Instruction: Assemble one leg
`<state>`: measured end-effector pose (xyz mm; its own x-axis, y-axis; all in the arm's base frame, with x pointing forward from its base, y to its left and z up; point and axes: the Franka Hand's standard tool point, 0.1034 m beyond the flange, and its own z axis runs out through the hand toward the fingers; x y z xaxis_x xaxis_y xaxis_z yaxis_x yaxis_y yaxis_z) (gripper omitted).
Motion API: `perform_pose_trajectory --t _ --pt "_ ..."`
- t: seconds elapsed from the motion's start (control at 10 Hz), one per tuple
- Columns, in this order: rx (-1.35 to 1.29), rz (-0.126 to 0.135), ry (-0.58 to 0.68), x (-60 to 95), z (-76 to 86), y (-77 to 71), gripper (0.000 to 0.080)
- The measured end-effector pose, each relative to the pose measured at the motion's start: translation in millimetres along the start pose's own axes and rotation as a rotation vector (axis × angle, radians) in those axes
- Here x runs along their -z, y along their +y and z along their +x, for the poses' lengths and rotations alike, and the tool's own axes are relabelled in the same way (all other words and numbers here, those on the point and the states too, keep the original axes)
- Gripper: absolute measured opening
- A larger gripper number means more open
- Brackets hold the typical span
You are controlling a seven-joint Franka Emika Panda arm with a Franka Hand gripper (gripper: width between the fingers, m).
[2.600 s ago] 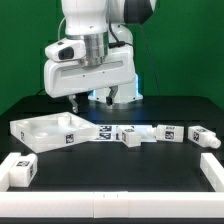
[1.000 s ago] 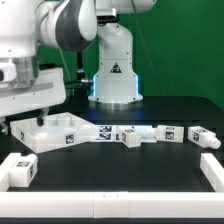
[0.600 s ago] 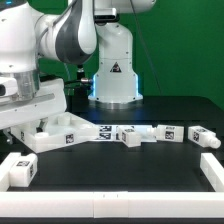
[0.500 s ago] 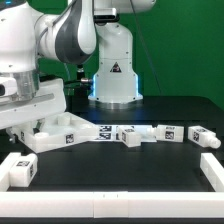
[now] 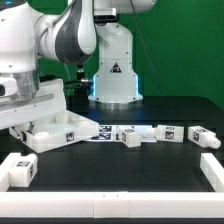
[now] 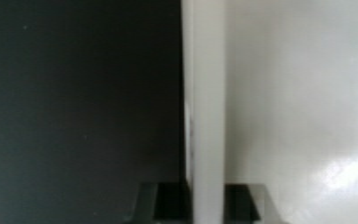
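Note:
Three white legs with black-and-white tags lie in a row on the dark table: one [image 5: 129, 138], one [image 5: 167, 133] and one [image 5: 203, 137] at the exterior view's right. None is held. My gripper [image 6: 202, 203] is at the exterior view's left, down on the left wall of the large white tray-like panel [image 5: 60, 130]. In the wrist view the panel's thin upright wall [image 6: 202, 100] runs between my two fingers, and the jaws are shut on it. In the exterior view the fingers show below the white hand [image 5: 35, 100].
The marker board [image 5: 103, 132] lies flat between the panel and the legs. A white tagged block [image 5: 18, 168] sits at the front left and a white bar [image 5: 212, 170] at the front right. The robot's base [image 5: 115, 75] stands behind.
The arm swung from the middle to the exterior view's left and came down onto the panel's left wall. In the last half second it has barely moved. The legs have not moved.

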<state>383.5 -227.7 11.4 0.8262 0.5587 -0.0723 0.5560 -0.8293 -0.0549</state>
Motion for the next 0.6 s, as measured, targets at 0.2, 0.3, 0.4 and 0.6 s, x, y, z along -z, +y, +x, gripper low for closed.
perform_pose_trajectory --t 0.2,0.3,0.4,0.6 --pt "-0.209 0.023 0.011 33.3 13.0 -4.7 0.0055" --pt "-0.365 0.035 0.01 46.9 28.8 -14.1 0.0055" --pt "-0.496 0.06 -0.007 61.6 54.3 -31.4 0.0055" --pt "-0.657 0.05 -0.014 76.2 118.8 -46.8 0.0055"
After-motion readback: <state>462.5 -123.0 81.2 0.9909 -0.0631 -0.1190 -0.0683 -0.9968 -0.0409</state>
